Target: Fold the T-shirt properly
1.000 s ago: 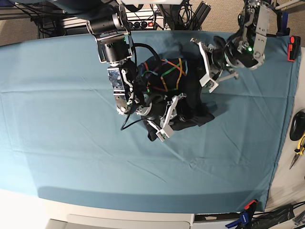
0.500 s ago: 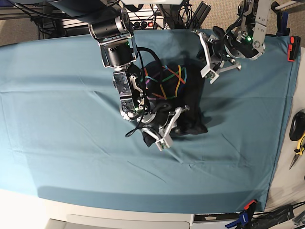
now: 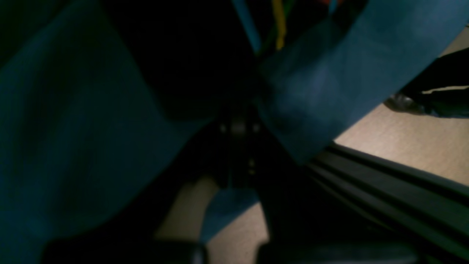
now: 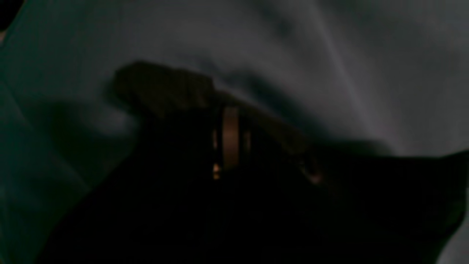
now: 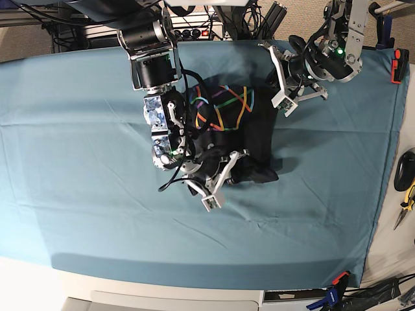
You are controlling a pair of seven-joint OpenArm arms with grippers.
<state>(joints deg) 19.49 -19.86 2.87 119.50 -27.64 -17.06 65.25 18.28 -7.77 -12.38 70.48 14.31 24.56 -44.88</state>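
The teal cloth (image 5: 78, 168) covers the tabletop. The T-shirt (image 5: 237, 129) lies bunched near the far edge, mid-fold. The right gripper (image 5: 211, 188), pressed together, pinches its near hem; the left gripper (image 5: 280, 84) stands closed at its far-right edge. Next: spread it flat.

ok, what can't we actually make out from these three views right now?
- Base: the right gripper sits on the T-shirt; whether it pinches fabric is hidden by its own fingers.
- Right wrist: dark and blurred, only dim fabric shows.
- Left wrist: underexposed; left gripper contents unreadable.
- Shirt's outline: bunched, sleeves indistinguishable.
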